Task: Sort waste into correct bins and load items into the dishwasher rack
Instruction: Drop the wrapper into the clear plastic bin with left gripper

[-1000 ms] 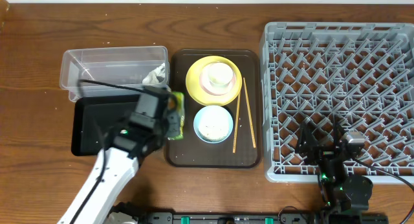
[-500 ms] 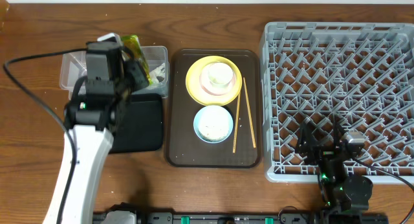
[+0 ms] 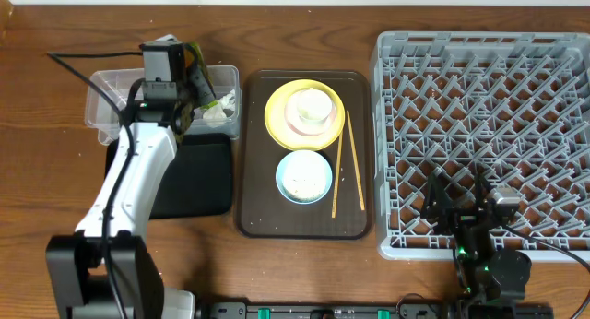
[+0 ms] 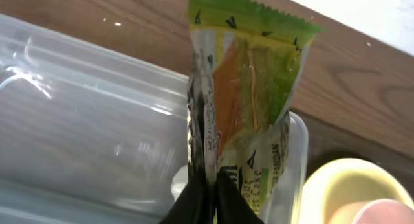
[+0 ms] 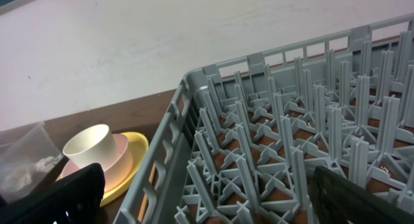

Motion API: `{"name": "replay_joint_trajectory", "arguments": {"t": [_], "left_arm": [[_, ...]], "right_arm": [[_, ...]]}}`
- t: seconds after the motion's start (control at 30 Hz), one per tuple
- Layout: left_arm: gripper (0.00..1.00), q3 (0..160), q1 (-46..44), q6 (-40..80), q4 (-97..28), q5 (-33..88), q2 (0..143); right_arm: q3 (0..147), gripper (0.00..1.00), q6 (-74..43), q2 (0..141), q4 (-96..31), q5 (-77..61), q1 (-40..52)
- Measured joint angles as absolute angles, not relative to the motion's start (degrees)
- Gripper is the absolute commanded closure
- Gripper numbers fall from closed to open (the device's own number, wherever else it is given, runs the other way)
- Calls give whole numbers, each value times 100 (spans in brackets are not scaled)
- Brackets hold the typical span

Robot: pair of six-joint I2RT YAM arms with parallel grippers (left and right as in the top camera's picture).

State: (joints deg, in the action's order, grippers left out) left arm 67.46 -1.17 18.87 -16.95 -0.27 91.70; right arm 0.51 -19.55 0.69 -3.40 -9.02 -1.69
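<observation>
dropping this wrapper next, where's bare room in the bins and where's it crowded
The clear tub is bare from its left wall to the white paper scrap at its right end. The black tray is bare right of the arm. Crowded: the brown tray, packed with yellow plate, blue bowl and chopsticks.

Snack wrapper (image 4: 249, 88) was yellow-green with an orange panel, a white side strip with small black print and a zigzag green top edge; tub (image 3: 103, 100) was clear, paper scrap (image 3: 221, 107) white, shallow tray (image 3: 207, 176) black. Serving tray (image 3: 253, 171) was dark brown, plate (image 3: 277, 116) yellow, small bowl (image 3: 309, 130) pink, cup (image 3: 311, 105) white, other bowl (image 3: 281, 176) light blue with white grains (image 3: 302, 178), chopsticks (image 3: 337, 167) pale wood. Rack (image 3: 479, 107) was grey in a repeating peg grid, table (image 3: 55, 42) brown wood grain
</observation>
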Motion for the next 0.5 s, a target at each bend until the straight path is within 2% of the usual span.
{"name": "replay_joint_trajectory", "arguments": {"t": [0.07,0.17,0.5], "left_arm": [[69,6746,-117,1754,-1678,-78,9251],[55,6746,-117,1640,-1680,-283,9284],[54,6746,-117,1474,-1559,-685,9172]], "right_arm": [[51,1,-1955,69,-340,-902,-169],[51,1,-1955,69,-340,-902,-169],[51,1,-1955,69,-340,-902,-169]]}}
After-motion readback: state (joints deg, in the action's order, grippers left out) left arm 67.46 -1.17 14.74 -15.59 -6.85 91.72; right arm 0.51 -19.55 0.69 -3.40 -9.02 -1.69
